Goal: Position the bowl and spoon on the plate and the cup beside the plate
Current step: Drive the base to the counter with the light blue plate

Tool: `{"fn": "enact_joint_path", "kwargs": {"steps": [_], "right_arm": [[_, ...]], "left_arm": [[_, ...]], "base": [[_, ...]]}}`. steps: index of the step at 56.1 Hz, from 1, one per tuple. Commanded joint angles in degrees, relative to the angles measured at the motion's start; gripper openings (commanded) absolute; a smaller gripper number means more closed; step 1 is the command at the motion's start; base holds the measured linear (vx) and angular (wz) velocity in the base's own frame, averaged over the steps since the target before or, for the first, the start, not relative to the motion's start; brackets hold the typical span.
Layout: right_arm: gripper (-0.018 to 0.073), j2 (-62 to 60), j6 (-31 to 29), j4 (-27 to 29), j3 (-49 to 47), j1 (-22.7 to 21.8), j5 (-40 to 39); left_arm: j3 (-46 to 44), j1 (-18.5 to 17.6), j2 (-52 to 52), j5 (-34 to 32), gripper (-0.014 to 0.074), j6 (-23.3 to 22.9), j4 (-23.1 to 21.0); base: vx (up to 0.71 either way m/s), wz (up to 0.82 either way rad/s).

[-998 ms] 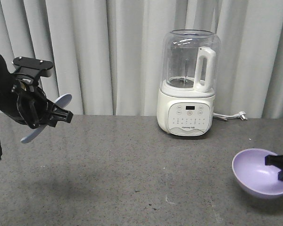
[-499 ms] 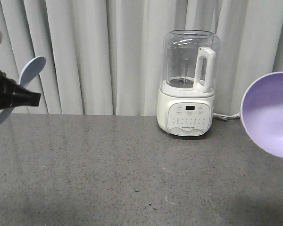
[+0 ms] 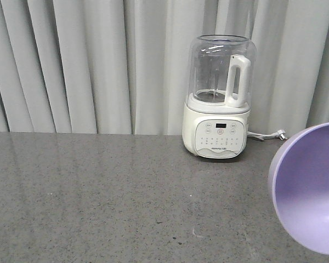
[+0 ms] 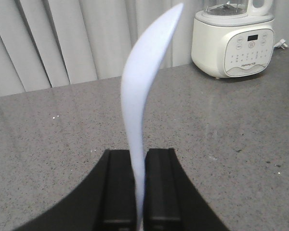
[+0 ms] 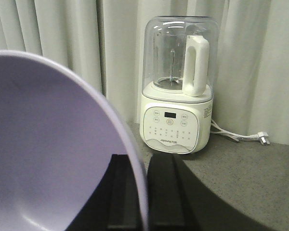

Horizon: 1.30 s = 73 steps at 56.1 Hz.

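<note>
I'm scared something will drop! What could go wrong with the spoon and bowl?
The spoon is pinched only around its middle by the left fingers, so it might twist or slip. The bowl hangs tipped by its rim in the right fingers and could drop.

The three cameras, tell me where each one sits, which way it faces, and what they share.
Front view: faces the curtain across the grey counter, looking at the blender; the bowl intrudes at right; no hand shows.
Left wrist view: behind the left hand, looking along the spoon it pinches, over the counter.
Right wrist view: behind the right hand, which clamps the bowl's rim.
Shared: all three see the blender and curtain.
</note>
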Motion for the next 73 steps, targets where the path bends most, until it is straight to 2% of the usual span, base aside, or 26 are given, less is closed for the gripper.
{"fn": "enact_joint_path", "kwargs": {"steps": [1, 9, 45, 73], "right_arm": [[-0.0012, -0.5, -0.8, 2.8, -1.2, -0.2, -1.9], [-0.0009, -0.4, -0.8, 2.8, -1.2, -0.2, -2.0], [-0.0008, -0.4, -0.7, 2.9, -1.2, -0.2, -2.0], [-0.0008, -0.4, -0.7, 2.9, -1.2, -0.2, -1.9]], "left_arm": [[-0.7, -0.4, -1.6, -5.6, -0.0003, 0.0, -0.2], [-0.5, -0.4, -2.0, -3.8, -0.0003, 0.0, -0.2], [-0.5, -0.4, -1.8, -3.8, -0.0003, 0.0, -0.3], [-0.5, -0.4, -1.8, -3.8, -0.0003, 0.0, -0.3]], "base": [[0.00, 0.00], [0.00, 0.00], [-0.01, -0.03], [0.00, -0.51]]}}
